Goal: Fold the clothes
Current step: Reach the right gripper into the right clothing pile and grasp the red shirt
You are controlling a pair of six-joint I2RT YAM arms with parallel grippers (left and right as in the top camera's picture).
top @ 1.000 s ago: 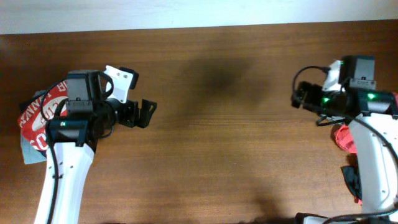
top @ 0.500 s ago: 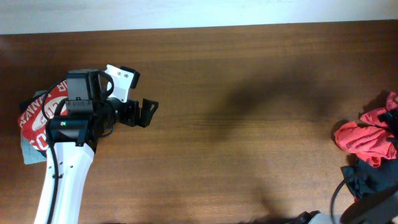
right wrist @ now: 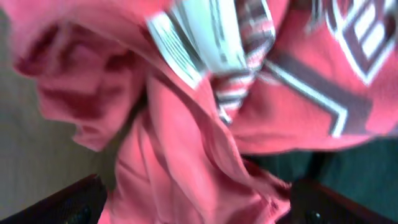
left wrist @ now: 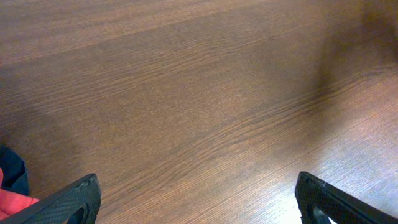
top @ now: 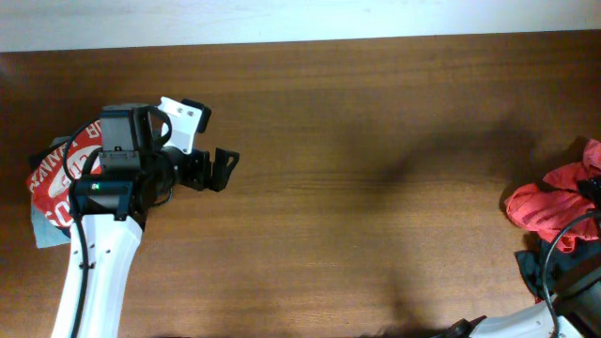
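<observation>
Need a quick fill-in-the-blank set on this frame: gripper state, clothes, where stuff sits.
1. The left gripper sits over bare table with its jaws ____.
2. The red printed shirt lies partly beneath the ____ arm.
3. The crumpled garment near the right edge is ____ in colour.
Missing words: open; left; red.

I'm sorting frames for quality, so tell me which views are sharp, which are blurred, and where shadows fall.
Overhead: sharp, with soft shadows on the table right of centre. Left wrist: crisp wood grain, a shadow at upper right. Right wrist: blurred, the red shirt smeared, its print unreadable.
</observation>
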